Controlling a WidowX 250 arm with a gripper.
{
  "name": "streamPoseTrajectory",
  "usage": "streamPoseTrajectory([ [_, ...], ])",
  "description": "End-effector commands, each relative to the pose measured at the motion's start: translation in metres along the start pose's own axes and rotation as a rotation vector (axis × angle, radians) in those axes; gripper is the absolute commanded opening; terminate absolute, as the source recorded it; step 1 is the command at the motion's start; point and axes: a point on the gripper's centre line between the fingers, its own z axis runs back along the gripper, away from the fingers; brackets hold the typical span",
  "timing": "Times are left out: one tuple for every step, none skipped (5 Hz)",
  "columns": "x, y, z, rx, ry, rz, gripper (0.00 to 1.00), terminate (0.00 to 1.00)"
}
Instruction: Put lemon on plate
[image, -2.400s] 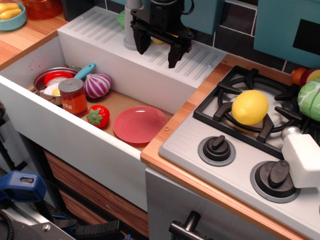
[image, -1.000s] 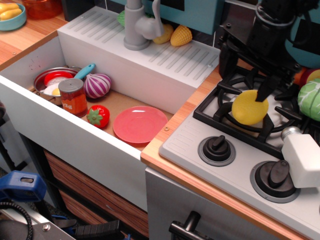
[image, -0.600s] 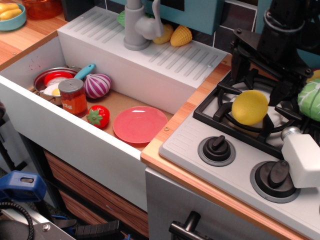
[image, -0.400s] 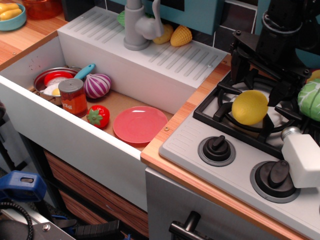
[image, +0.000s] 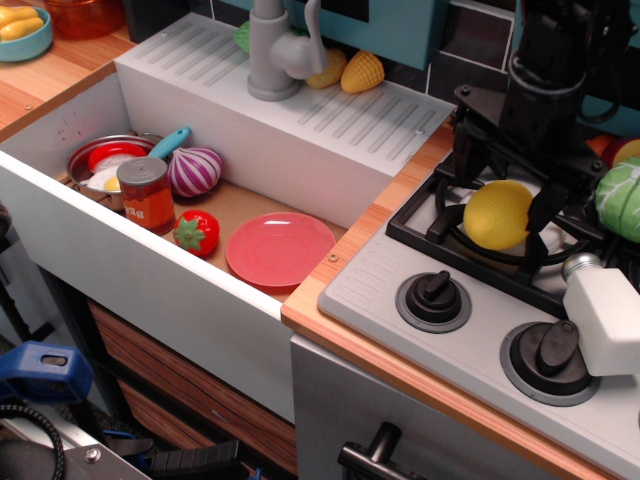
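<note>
Single view, toy kitchen. Tool (image: 503, 205): black, lowered over the hob (image: 500, 250) at upper right, jaws spread wide with one finger either side of the lemon (image: 497, 214); contact with the fruit cannot be told. Lemon: yellow, resting on the black burner grate directly under the tool. Plate (image: 281, 249): pinkish-red, flat on the sink (image: 150, 270) floor, well to the left of the tool and lower, bare. Further left of the plate: tomato (image: 196, 232), jar (image: 147, 194), onion (image: 194, 170), metal pot (image: 105, 165). Behind the sink, left of the tool: grey tap (image: 277, 50) with corn (image: 362, 71) beside it. Right of the tool: cabbage (image: 621, 197), white shaker (image: 605, 312). In front of the tool: two knobs (image: 434, 298).
</note>
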Motion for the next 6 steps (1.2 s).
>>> streamPoseTrajectory([
  [0.006, 0.002, -0.005, -0.020, -0.030, 0.052, 1.00, 0.00],
  [0.009, -0.001, -0.013, -0.030, -0.022, 0.088, 1.00, 0.00],
  [0.012, 0.004, 0.000, 0.010, 0.006, 0.092, 0.00, 0.00],
  [0.010, 0.034, 0.034, 0.131, 0.056, 0.083, 0.00, 0.00],
  [0.006, 0.079, 0.073, 0.261, 0.100, 0.054, 0.00, 0.00],
  [-0.009, 0.124, 0.062, 0.313, 0.082, 0.049, 0.00, 0.00],
])
